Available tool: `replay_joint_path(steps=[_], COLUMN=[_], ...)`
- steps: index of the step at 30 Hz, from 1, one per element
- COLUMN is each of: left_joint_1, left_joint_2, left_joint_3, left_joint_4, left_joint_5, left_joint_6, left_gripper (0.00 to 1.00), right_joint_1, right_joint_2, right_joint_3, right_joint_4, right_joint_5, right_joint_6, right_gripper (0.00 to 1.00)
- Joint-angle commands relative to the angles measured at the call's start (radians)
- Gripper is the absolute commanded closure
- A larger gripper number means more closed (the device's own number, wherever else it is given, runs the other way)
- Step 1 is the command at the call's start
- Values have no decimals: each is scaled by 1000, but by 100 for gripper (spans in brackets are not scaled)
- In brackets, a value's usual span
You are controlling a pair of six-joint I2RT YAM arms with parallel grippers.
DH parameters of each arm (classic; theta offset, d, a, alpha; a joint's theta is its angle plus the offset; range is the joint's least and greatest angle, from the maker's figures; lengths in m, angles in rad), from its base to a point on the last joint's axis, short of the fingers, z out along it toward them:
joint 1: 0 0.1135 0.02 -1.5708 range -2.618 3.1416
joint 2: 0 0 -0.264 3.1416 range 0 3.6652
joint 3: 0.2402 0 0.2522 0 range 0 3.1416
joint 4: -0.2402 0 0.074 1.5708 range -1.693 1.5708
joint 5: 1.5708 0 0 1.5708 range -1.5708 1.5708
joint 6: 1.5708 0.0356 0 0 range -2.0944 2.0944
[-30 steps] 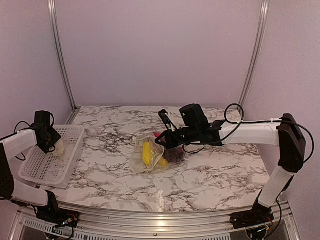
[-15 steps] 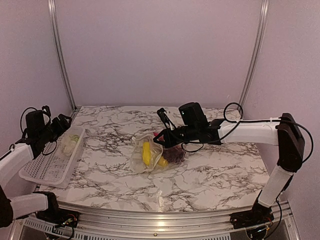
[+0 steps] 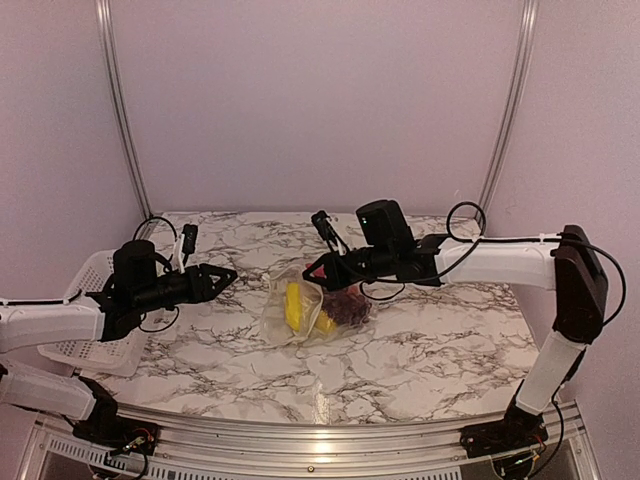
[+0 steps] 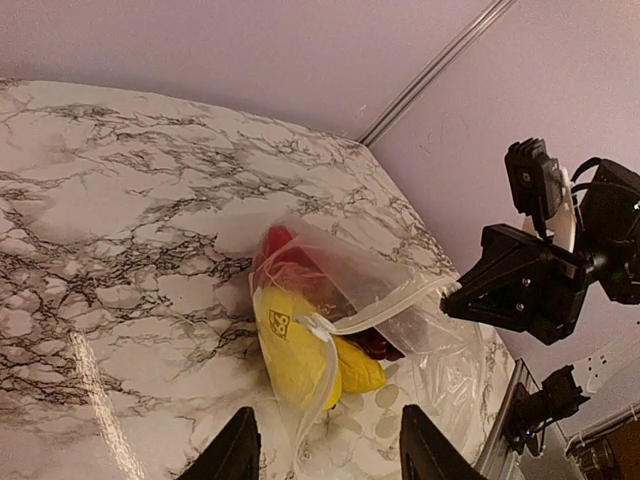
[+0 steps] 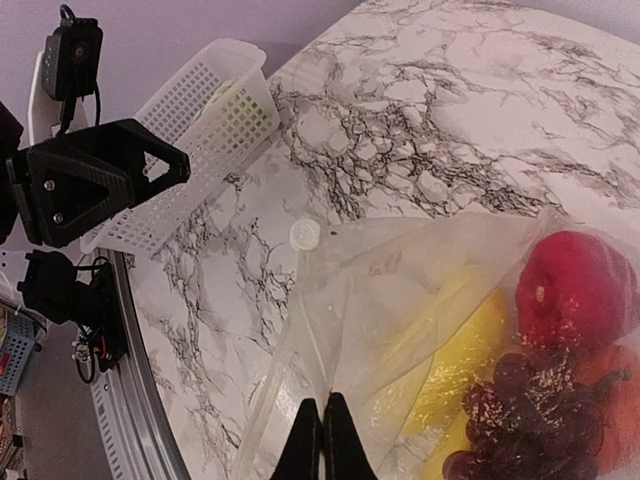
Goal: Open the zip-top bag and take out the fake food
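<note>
The zip-top bag (image 3: 312,308) lies mid-table, clear and crinkly, its mouth facing left. My right gripper (image 3: 311,272) is shut on the bag's upper zip edge (image 4: 400,305) and holds it raised, so the mouth gapes. Inside I see fake food: a yellow piece (image 4: 292,345), a red round one (image 5: 566,286), dark grapes (image 5: 512,402) and an orange bit (image 5: 612,400). My left gripper (image 3: 225,279) hovers just left of the bag, open, with nothing between its fingers (image 4: 236,456). The white zip slider (image 5: 305,235) sits at the bag's corner.
A white lattice basket (image 5: 190,150) stands at the table's left edge, partly behind my left arm (image 3: 70,320) in the top view, with a pale piece (image 5: 227,92) inside. Metal frame posts (image 3: 118,110) rise at the back corners.
My left arm has swung from over the basket rightward to just short of the bag's mouth, leaving a pale piece in the basket. The right gripper has kept its hold on the bag edge.
</note>
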Motion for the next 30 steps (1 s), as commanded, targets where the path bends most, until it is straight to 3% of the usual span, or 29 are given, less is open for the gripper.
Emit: replay_joint_path(steps=[1,10,18,24,30], left_joint_1=[-129,-321,-349,-348,-348], left_joint_2=[138,411,569,656,753], left_joint_3=[64,197,281,379,470], left_joint_4=[86,141,124,-28,-116], left_joint_5=[-49,-89,-211,-376,-395], left_joint_6=[-21,-84,-193,-208,-202], left_gripper=[54,61,67,56,44], right_joint_1=[1,1,1,1,2], right_joint_2=[27,33,38,49,65], right_joint_3=[59,71,73,70,67], right_joint_4=[14,11,17,17,17], right_joint_5=[-7,13,14,20,41], right_joint_6=[12,15,18,18,22], right_gripper=[100,100,100,100,100])
